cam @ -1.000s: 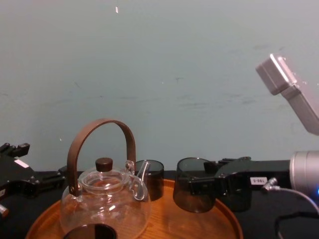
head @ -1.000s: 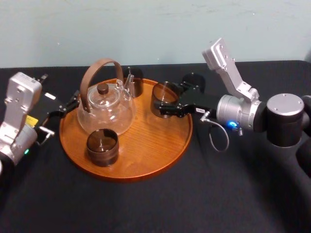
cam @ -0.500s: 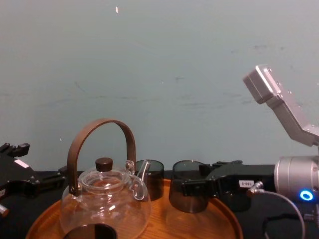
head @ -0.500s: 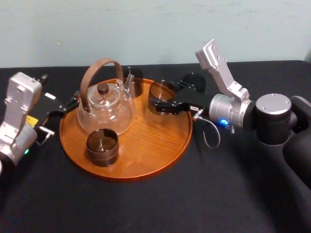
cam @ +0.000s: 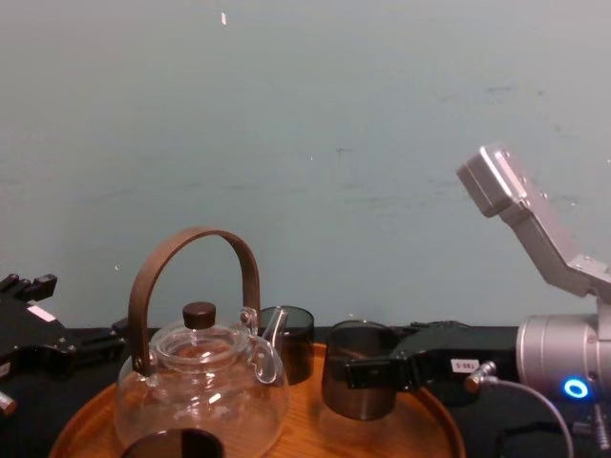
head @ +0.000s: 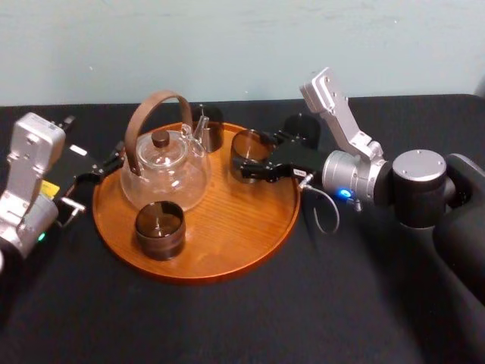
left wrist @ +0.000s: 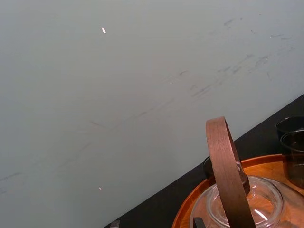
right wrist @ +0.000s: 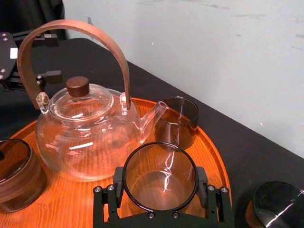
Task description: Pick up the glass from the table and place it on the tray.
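Glass [head: 248, 141] over the tray [head: 227, 227]; black table [head: 303, 303], pale wall [head: 227, 45] behind.

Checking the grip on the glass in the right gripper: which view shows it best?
The right wrist view: the glass sits between the right gripper's fingers, rim and base visible. Head view: from above, over the tray. Chest view: side-on. Left wrist view: cannot tell.

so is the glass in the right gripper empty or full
Empty: the right wrist view looks into the glass, clamped in the right gripper, and the tray shows through its bare bottom. Left gripper idles beside the tray.
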### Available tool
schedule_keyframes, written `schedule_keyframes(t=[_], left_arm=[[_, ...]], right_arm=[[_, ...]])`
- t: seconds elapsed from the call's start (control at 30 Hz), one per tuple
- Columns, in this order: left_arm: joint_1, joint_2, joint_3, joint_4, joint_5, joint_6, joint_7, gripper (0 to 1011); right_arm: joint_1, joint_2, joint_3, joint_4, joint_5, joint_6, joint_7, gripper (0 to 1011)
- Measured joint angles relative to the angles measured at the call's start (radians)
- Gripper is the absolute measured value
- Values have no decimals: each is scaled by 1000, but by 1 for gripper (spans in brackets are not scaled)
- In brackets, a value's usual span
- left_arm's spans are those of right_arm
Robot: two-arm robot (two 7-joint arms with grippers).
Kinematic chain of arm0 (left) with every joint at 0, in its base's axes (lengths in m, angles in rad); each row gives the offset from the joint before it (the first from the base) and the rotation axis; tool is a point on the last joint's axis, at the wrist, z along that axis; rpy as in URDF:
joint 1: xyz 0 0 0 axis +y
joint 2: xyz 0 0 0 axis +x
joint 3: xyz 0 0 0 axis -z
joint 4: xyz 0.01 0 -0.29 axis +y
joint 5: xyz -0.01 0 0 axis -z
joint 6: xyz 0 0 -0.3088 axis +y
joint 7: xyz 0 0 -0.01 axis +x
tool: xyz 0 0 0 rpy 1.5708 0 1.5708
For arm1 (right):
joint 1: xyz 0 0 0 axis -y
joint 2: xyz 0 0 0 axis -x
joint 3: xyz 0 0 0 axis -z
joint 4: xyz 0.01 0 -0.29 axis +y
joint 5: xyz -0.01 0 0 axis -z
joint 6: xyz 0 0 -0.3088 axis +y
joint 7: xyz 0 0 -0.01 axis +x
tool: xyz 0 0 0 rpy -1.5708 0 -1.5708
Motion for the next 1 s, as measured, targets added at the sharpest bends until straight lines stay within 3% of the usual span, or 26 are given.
schedule_keyframes(t=[1.0], left_arm=[[0, 0, 0, 0, 0, 0, 0, 1001]], right_arm=[[11, -32, 10, 74, -45, -22, 16, 903]])
